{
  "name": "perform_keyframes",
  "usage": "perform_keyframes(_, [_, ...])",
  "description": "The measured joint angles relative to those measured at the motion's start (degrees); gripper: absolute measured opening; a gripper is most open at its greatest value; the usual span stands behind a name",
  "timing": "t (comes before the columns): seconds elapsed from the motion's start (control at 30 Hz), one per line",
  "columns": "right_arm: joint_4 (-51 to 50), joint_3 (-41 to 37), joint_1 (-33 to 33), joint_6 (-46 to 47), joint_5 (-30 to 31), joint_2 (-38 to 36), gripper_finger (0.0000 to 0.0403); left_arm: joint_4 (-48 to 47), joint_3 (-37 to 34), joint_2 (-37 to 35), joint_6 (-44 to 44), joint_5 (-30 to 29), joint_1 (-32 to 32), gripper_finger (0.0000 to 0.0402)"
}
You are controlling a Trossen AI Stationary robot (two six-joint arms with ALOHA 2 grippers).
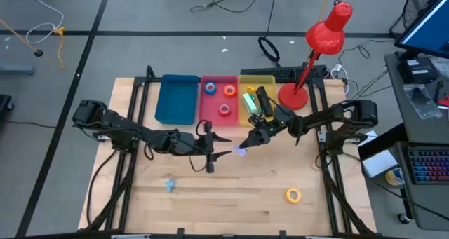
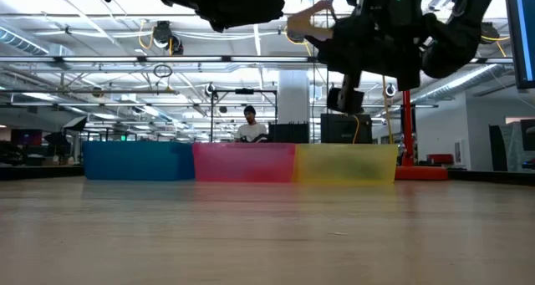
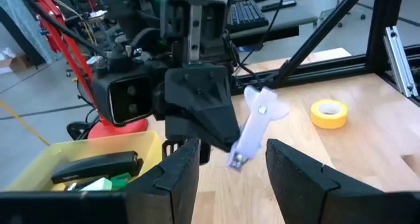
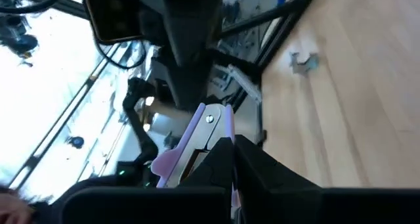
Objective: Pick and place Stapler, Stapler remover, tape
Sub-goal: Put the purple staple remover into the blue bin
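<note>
My right gripper [image 1: 247, 145] hangs over the table's middle, shut on a lavender staple remover [image 1: 241, 152], which also shows in the left wrist view [image 3: 252, 129]. My left gripper [image 1: 223, 146] is open just to the left of it, facing it, fingers [image 3: 177, 178] apart and touching nothing. The black stapler [image 3: 98, 166] lies in the yellow bin [image 1: 270, 81]. Blue, orange and red tape rolls [image 1: 223, 99] lie in the pink bin [image 1: 207, 116]. The yellow tape roll [image 1: 293, 194] lies flat on the table near its front right. A blue staple remover [image 1: 170, 185] lies front left. My right gripper pinches the lavender staple remover [image 4: 200, 135] between its two fingers [image 4: 262, 178], reaching in nearly level from the table's right. The remover is lifted clear of the table. Its riveted end [image 4: 209, 119] sticks out past the fingertips; the exact place of contact is hidden by the fingers.
A blue bin [image 1: 177, 99] stands left of the pink one at the table's far side. A red desk lamp [image 1: 312, 57] stands at the far right corner. Bare wood lies between the blue remover and the yellow tape. A person [image 2: 249, 126] is far behind the bins.
</note>
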Motion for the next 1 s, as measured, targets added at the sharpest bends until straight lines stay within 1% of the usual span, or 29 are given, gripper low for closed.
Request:
perform_keyframes(0.1, [0.5,2.6,0.0,0.9,-1.0,1.8,0.0,-1.3,0.0,0.0,0.8,0.0,0.0,0.0177])
perform_keyframes(0.2, [0.3,5.5,0.0,1.1,-3.2,3.6,0.0,-2.0,0.0,0.0,0.7,0.0,0.0,0.0177])
perform_keyframes(0.43, [-0.2,10.4,0.0,1.9,-5.6,7.3,0.0,-2.7,0.0,0.0,0.5,0.0,0.0,0.0177])
perform_keyframes(0.57, [-0.3,12.0,0.0,2.6,-6.6,9.1,0.0,-2.5,0.0,0.0,0.3,0.0,0.0,0.0177])
perform_keyframes(0.73, [-0.5,12.2,0.0,2.9,-6.5,9.7,0.0,-3.9,0.0,0.0,-3.7,0.5,0.0,0.0175])
perform_keyframes(0.83, [-0.6,12.2,0.0,2.9,-6.6,9.7,0.0,-4.8,0.0,0.0,-5.2,0.5,0.1,0.0155])
perform_keyframes(1.0, [-0.6,12.2,-0.1,2.9,-6.8,9.7,0.0,-4.8,0.0,0.0,-5.2,0.8,0.0,0.0077])
